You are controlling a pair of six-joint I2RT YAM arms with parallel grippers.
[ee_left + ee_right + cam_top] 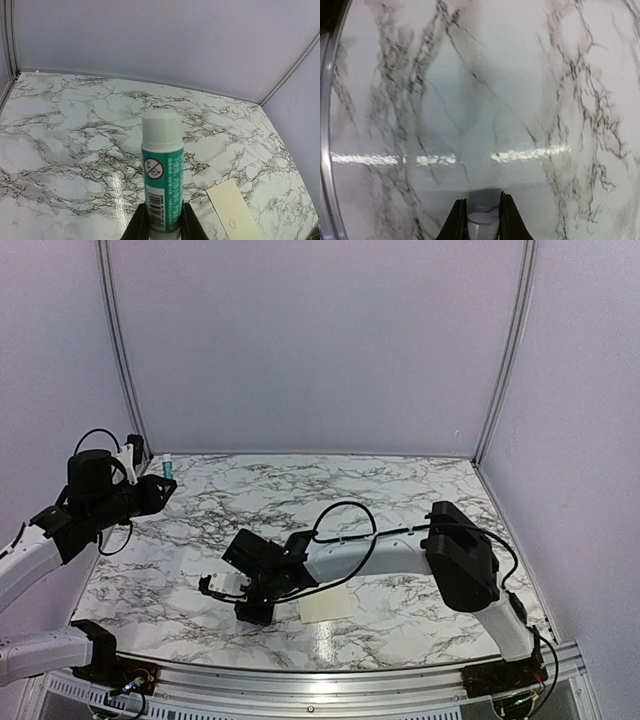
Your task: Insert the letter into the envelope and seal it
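Observation:
A white-and-green glue tube (161, 165) stands upright between the fingers of my left gripper (161, 220), which is shut on its lower end. In the top view that gripper (158, 484) hangs above the table's far left corner. The cream envelope (325, 607) lies flat near the front middle, and its corner (234, 210) also shows in the left wrist view. My right gripper (254, 612) is low over the marble just left of the envelope. It (481, 215) is shut on a small white ribbed cap (482, 225). The letter is out of view.
The marble table (400, 490) is enclosed by pale walls at the back and sides. A metal rail (320, 680) runs along the near edge, and a metal edge (326, 150) borders the left of the right wrist view. The right arm (400, 550) stretches across the front right.

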